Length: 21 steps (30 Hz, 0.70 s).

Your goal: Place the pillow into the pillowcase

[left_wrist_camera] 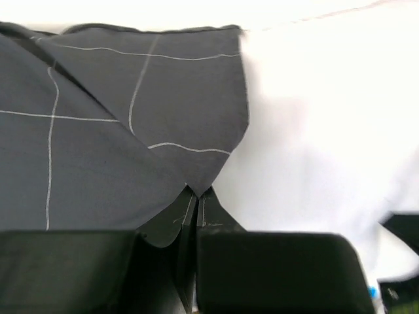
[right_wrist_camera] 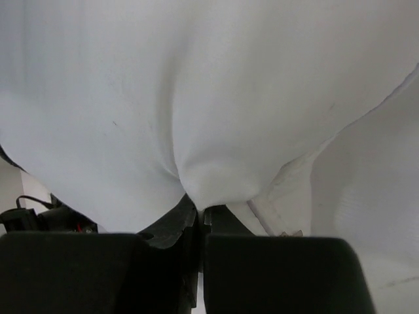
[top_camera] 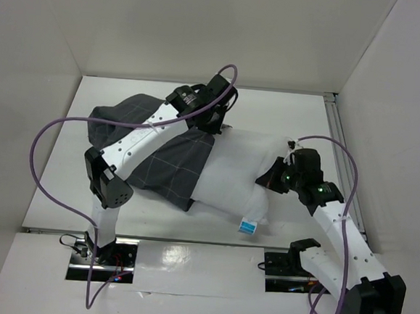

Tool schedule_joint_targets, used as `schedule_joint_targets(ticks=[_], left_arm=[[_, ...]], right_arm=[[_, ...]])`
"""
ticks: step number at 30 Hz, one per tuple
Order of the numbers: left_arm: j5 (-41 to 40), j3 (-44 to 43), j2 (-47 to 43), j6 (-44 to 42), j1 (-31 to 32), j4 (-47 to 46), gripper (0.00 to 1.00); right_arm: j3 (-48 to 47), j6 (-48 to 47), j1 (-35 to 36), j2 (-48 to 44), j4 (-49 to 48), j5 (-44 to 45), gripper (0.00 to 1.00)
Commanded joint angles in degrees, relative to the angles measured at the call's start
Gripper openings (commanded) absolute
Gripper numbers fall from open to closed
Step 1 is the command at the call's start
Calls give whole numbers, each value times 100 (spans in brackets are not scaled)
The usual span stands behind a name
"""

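Pinching shut, one apiece: left claw (left_wrist_camera: 198, 193) on the single pillowcase (left_wrist_camera: 98, 131), right claw (right_wrist_camera: 197, 207) on the single pillow (right_wrist_camera: 196, 85).

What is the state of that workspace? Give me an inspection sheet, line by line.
Surface: white table, arm bases at its near edge.
Job's things: white pillow lies across the middle, blue-and-white tag at its near edge; grey checked pillowcase overlaps its left end, most of the pillow uncovered.
Clutter: nothing seen.
Grippers: left pincer shut on the pillowcase edge; right pincer shut on a pinch of pillow.
Cables: purple cables loop from both arms.
Surroundings: white walls on three sides.
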<state>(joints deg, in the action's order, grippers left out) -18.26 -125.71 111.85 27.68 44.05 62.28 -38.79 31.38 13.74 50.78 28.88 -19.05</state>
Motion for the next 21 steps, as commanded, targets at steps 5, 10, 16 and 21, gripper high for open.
schedule_joint_targets(ticks=[5, 10, 16, 21], left_arm=[[1834, -525, -15, 175, 709, -1226, 0], [2352, -744, 337, 773, 1113, -1595, 0], [1599, -462, 337, 608, 1448, -1292, 15], [-237, -37, -522, 238, 1448, -709, 90]], right_arm=[[-200, -26, 68, -315, -146, -116, 0], [-323, 26, 120, -69, -375, -257, 0], [-613, -202, 120, -121, -51, 85, 0], [-1042, -457, 120, -131, 591, 776, 0]])
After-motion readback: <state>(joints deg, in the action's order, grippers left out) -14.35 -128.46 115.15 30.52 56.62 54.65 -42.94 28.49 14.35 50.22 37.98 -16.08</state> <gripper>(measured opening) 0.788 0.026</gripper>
